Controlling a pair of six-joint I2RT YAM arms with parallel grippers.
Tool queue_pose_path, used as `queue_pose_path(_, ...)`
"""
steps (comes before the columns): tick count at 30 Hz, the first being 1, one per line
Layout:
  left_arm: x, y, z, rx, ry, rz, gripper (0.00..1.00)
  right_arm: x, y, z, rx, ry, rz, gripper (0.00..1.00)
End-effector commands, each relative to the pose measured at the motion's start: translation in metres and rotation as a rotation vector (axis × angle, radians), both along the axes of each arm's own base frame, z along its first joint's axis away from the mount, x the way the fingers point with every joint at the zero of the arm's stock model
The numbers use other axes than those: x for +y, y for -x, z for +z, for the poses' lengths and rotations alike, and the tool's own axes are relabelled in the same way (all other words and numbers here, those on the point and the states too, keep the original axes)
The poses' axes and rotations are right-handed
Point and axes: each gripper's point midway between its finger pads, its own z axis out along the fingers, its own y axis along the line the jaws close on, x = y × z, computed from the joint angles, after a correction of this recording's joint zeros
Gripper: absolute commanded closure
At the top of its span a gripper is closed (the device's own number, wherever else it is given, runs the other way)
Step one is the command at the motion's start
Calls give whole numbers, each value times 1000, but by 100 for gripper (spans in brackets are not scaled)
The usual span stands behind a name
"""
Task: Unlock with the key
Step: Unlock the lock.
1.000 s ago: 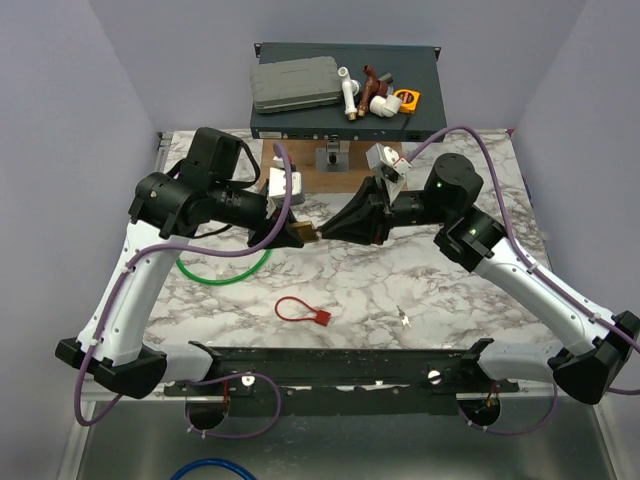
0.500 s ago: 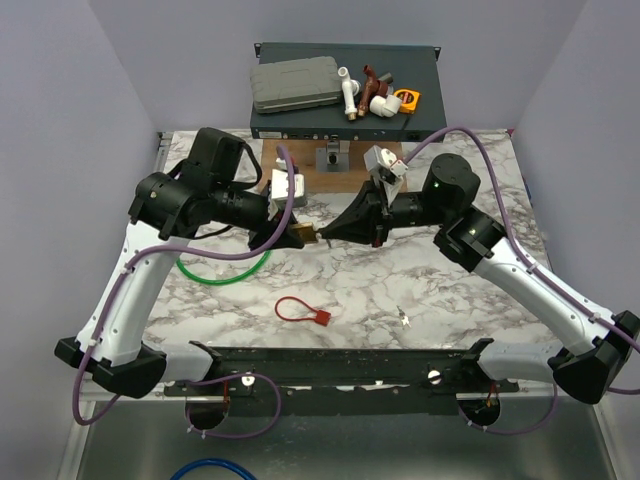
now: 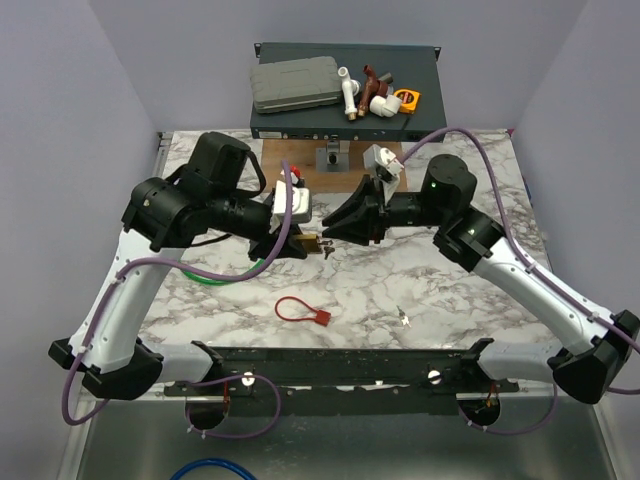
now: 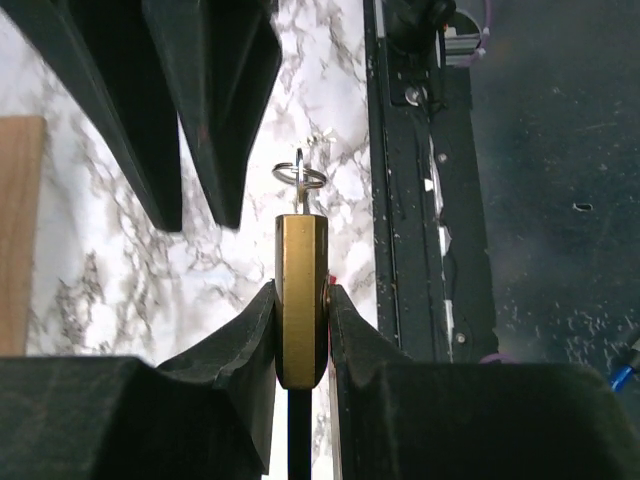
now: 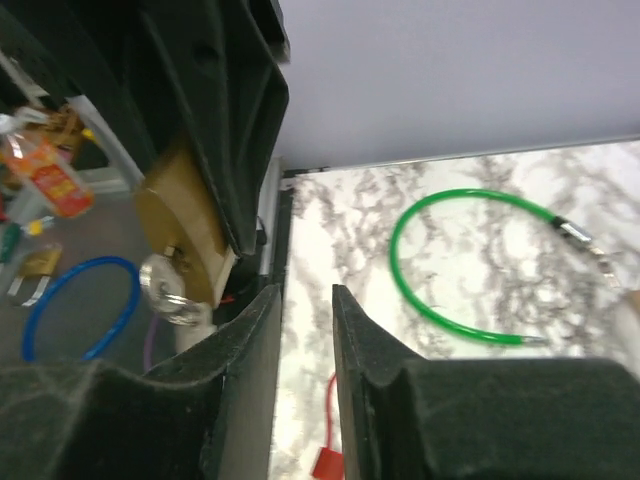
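The left fingers (image 4: 245, 345) are clamped on a brass padlock (image 4: 300, 290), pressing its two flat faces, and hold it above the desk (image 3: 450, 300) near the middle. The padlock's free end points toward the right arm. The key (image 4: 299, 200) sits in that end, seen edge-on from the left wrist, with a small wire ring (image 4: 300, 176) hanging from it.

The right fingers (image 5: 245, 340) stand a narrow gap apart and grip nothing. From above, their tips are just beside the key and level with it, but not around it. In the left wrist view they lie up and to the left of the ring, with bare marble showing between them and the key. In the right wrist view the padlock appears to the left of the fingers, in front of the left arm, with the ring at its lower end.

A green cable (image 5: 470, 192) lies looped on the desk under the left arm. A red tie (image 3: 325, 317) lies nearer the front edge, well apart from both arms
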Motion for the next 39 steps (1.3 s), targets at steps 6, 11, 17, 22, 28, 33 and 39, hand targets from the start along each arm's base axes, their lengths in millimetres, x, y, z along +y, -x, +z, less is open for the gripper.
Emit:
queue_pose_path(6, -2, 7, 4, 17, 33, -1, 100, -35, -30, 3, -220, 18, -304, 36)
queue_pose_path(11, -4, 9, 3, 29, 28, -9, 100, -42, -38, 14, -221, -45, -389, 22)
queue_pose_path(17, -4, 4, -3, 20, 13, 2, 100, -33, -37, -8, -76, 37, -351, 0)
queue_pose_path(22, -7, 7, -36, 124, -22, 5, 100, -57, -63, -5, 0, -76, -602, 0)
queue_pose_path(28, -6, -4, -52, 136, -60, 48, 100, -74, -74, -22, -26, -24, -711, 0)
queue_pose_path(33, -7, -16, -45, 127, -52, 59, 100, -61, -53, -50, -2, 96, -561, 7)
queue_pose_path(39, -11, -23, -80, 148, -76, 25, 100, -65, -67, -65, 25, 176, -624, 19)
